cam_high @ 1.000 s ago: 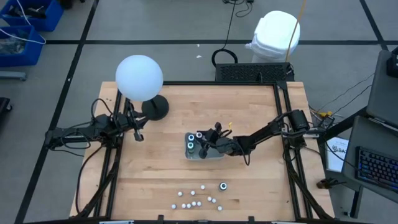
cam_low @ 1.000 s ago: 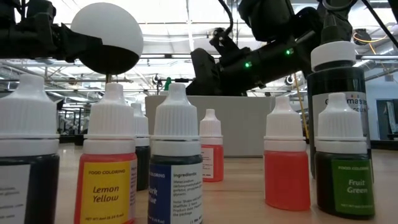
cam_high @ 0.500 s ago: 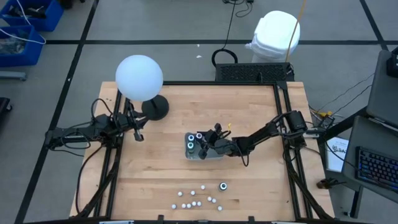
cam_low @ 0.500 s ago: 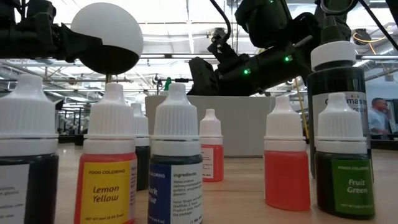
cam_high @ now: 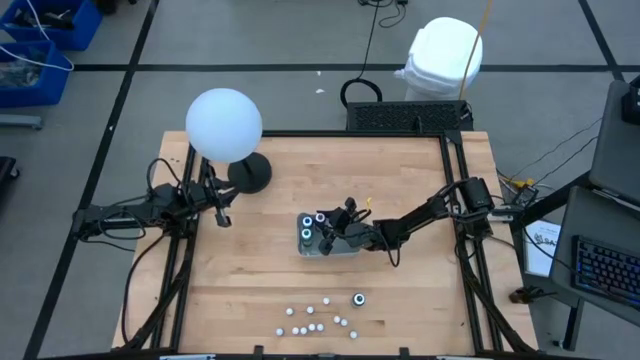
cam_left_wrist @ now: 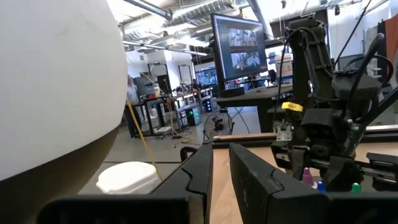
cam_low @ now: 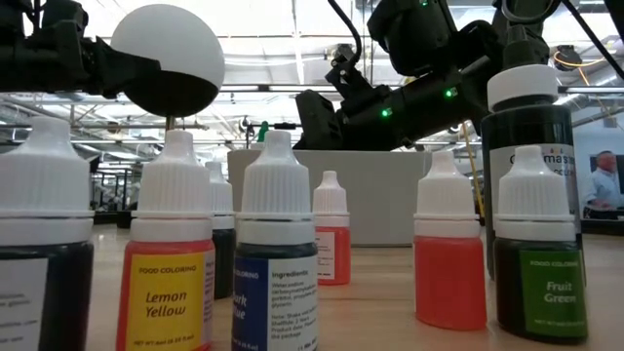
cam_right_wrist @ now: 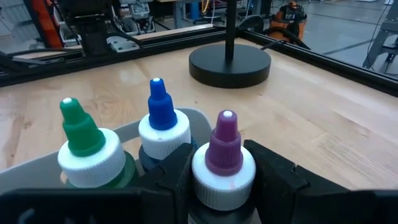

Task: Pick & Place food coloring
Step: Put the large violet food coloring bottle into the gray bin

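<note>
Three food coloring jars [cam_right_wrist: 158,134] upright in clear tray [cam_high: 335,248] at desk [cam_high: 260,270] centre, right gripper [cam_right_wrist: 222,163] flanking purple-tipped jar [cam_right_wrist: 224,160], apparently loosening; best opened fully, lifted straight up without nudging neighbours; left gripper [cam_left_wrist: 219,177] narrow, empty, parked beside lamp [cam_high: 224,125].

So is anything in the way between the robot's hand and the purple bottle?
No. The right end effector already has a finger on each side of the purple bottle in the tray; blue and green stand beyond it.

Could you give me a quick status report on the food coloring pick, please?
Right gripper straddling purple-tipped bottle in tray. Left gripper idle by lamp. Nothing blocking.
</note>
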{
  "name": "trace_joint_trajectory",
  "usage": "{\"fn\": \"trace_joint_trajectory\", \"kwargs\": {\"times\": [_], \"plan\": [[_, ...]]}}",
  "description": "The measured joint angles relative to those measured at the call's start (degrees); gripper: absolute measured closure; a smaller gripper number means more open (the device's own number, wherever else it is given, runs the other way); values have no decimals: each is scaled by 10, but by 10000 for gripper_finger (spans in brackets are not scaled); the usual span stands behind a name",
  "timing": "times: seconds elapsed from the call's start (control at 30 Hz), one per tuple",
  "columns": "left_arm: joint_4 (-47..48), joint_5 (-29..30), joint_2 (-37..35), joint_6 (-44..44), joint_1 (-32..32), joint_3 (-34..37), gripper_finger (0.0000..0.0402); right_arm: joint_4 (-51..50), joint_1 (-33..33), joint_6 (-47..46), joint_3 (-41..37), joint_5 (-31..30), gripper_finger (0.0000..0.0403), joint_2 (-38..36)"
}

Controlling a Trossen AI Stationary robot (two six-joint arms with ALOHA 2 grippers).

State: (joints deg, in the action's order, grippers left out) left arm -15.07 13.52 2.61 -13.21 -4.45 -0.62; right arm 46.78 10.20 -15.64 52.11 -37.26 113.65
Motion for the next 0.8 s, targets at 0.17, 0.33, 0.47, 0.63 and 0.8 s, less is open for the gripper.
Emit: {"fn": "trace_joint_trajectory", "kwargs": {"times": [0.17, 0.33, 0.47, 0.63, 0.8], "plan": [[1, 0, 0, 0, 0, 0, 339, 1, 0, 0, 0, 0, 271, 0], [3, 0, 0, 0, 0, 0, 339, 2, 0, -1, -1, 0, 269, 0], [3, 0, 0, 0, 0, 0, 339, 7, 0, -2, -1, 1, 251, 1], [4, -1, 0, -11, 0, 0, 339, 11, 0, -2, -1, 0, 218, 1], [11, -1, 0, -15, 0, 0, 339, 31, 0, 12, -2, 3, 201, 2]]}}
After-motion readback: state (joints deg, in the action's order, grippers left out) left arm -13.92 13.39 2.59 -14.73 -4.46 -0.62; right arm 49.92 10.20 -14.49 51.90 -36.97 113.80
